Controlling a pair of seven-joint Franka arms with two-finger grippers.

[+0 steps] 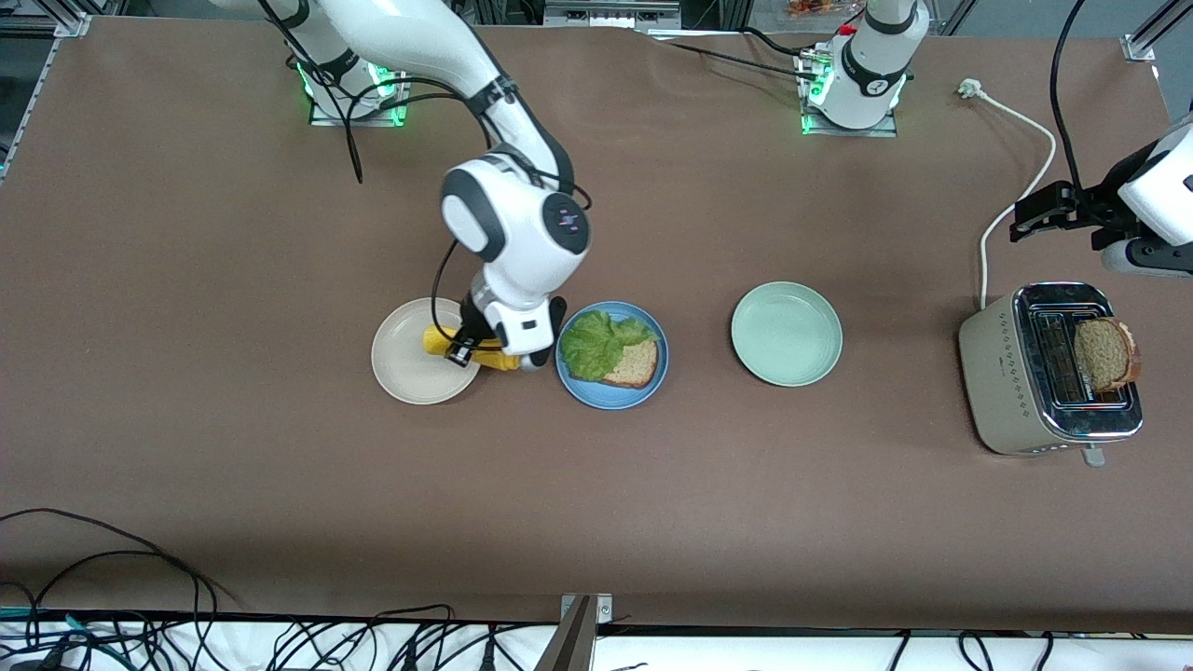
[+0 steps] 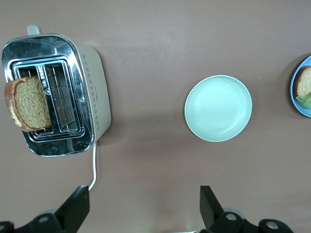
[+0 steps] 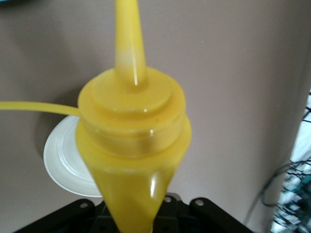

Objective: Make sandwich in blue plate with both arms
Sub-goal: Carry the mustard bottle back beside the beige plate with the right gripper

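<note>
Open-faced sandwich on round mid-blue plate: one brown bread slice under ruffled green lettuce leaf, no top slice.

Right gripper pinching yellow plastic squeeze bottle, held up above edge of cream-white plate nearest blue plate. Left gripper spread wide, holding nothing, up over table by beige two-slot toaster with second brown bread slice standing in one slot. Pale mint-green plate between blue plate and toaster.
</note>
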